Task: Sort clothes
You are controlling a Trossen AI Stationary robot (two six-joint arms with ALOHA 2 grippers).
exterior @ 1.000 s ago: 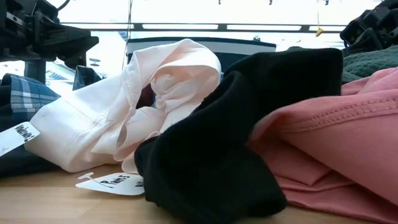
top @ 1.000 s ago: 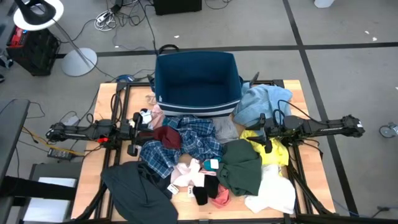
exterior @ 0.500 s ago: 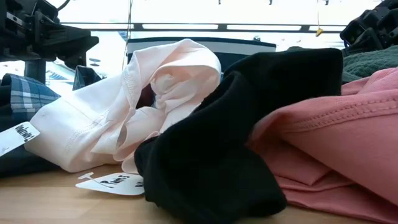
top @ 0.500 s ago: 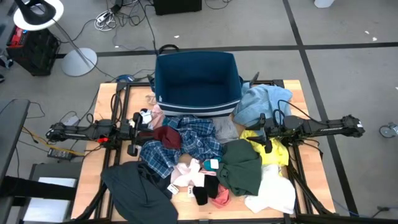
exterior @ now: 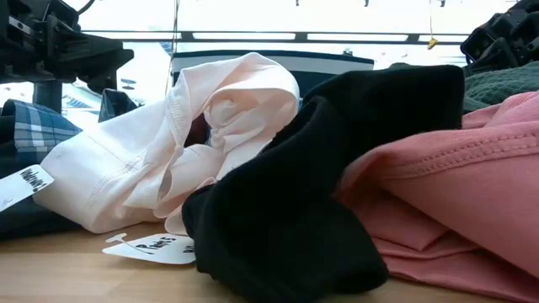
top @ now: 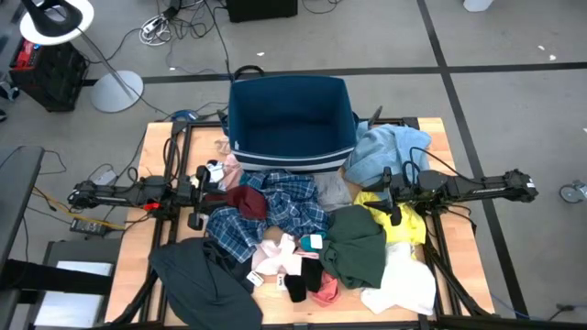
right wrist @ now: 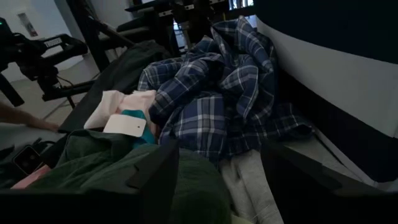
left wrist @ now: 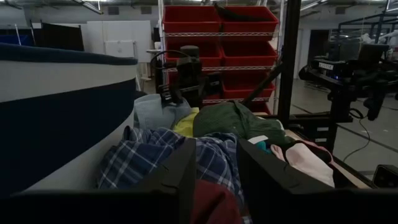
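Observation:
The clothes lie heaped on the wooden table in front of the navy bin (top: 292, 119). At the centre is a blue plaid shirt (top: 275, 206) with a maroon piece (top: 248, 202). To the right are dark green (top: 356, 246), yellow (top: 401, 223), white (top: 404, 282) and light blue (top: 385, 151) garments. Dark grey (top: 197, 275), pale pink (exterior: 202, 135), black (exterior: 320, 194) and salmon (exterior: 455, 194) pieces lie near the front. My left gripper (top: 213, 188) (left wrist: 216, 168) stands open at the pile's left, pointing level over the maroon piece. My right gripper (top: 381, 194) (right wrist: 221, 162) stands open at the pile's right, over the yellow garment.
The bin stands at the table's far edge, open side up, its white-striped wall (left wrist: 56, 124) close to both grippers. White paper tags (exterior: 152, 248) lie among the clothes. Bare wood (top: 160, 156) shows at the far left. Red shelf bins (left wrist: 217, 37) stand beyond the table.

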